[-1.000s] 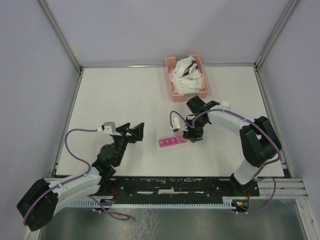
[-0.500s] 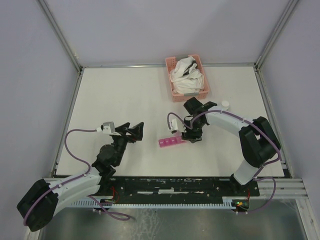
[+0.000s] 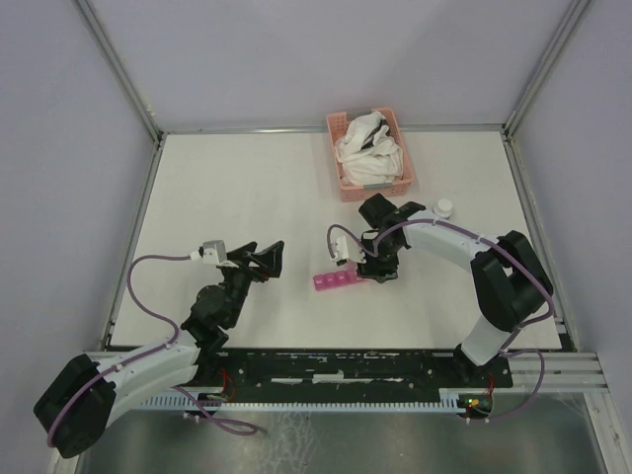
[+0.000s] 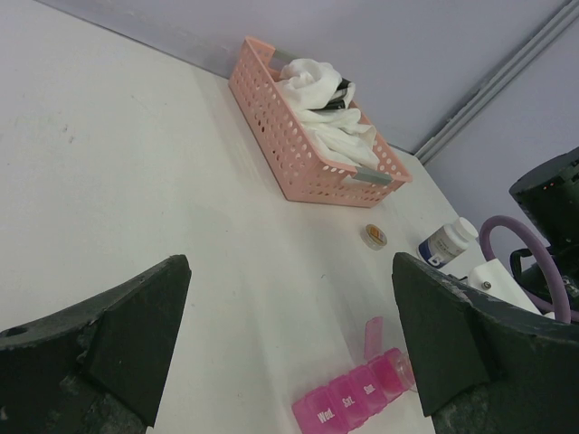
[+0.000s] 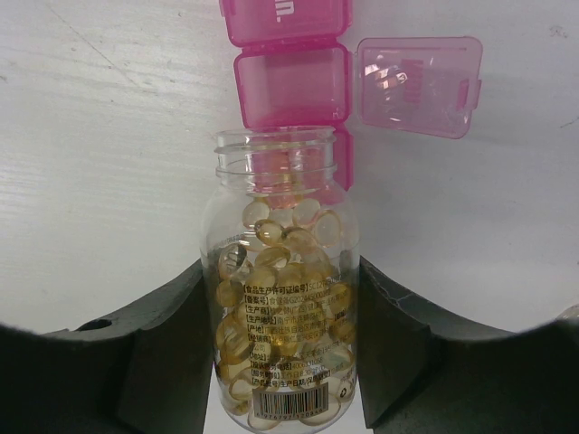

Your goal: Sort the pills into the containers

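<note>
since a second ago the right gripper (image 3: 375, 265) has edged left toward the containers (image 3: 339, 280), uncovering more of the white-capped bottle (image 3: 444, 207) well right of them. it is clamped on the clear jar (image 5: 280, 149). the jar's open mouth is at the compartment whose lid (image 5: 418, 86) stands open, and the pills (image 5: 271, 298) are inside the jar. the left gripper (image 3: 267, 259), left of the containers, has not moved and gapes wide, holding nothing. the table (image 3: 247, 188) is white. beyond the containers sits a pink basket (image 3: 341, 183) of white cloth (image 3: 367, 148). the walls (image 3: 296, 59) are pale lavender.
</note>
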`<state>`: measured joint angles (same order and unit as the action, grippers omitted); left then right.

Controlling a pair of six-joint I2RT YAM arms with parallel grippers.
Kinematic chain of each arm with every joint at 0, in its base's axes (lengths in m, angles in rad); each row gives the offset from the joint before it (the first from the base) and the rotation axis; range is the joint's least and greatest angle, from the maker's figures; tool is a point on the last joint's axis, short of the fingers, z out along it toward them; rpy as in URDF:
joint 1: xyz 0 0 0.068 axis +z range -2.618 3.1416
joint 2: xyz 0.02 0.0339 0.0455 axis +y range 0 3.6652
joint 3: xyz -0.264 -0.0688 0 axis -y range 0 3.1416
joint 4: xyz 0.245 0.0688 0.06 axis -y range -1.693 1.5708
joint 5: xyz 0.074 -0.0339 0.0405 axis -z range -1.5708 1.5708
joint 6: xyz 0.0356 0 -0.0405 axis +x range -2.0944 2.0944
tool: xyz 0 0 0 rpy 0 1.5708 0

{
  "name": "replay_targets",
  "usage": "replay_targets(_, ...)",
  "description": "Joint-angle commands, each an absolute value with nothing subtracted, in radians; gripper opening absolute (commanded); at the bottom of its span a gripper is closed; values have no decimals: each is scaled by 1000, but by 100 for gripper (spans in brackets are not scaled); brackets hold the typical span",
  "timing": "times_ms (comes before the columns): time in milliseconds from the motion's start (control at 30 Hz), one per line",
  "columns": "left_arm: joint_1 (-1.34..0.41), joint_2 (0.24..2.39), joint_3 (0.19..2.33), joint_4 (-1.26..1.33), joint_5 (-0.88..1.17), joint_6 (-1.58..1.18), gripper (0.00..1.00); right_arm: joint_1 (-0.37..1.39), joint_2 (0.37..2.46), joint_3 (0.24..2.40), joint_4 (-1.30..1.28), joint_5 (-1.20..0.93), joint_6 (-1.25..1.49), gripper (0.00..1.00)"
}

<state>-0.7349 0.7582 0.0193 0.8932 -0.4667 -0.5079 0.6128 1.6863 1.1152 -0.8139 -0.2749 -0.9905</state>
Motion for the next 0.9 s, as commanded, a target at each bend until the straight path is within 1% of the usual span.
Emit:
replay_targets(0,-727,750,12,953,-466,-538,99,622,1694,1164,-823,-251,-967,1)
replay_targets(867,-717,739,0,962,-456,-549,99,649,1706,1186,-836,-216,-926,1)
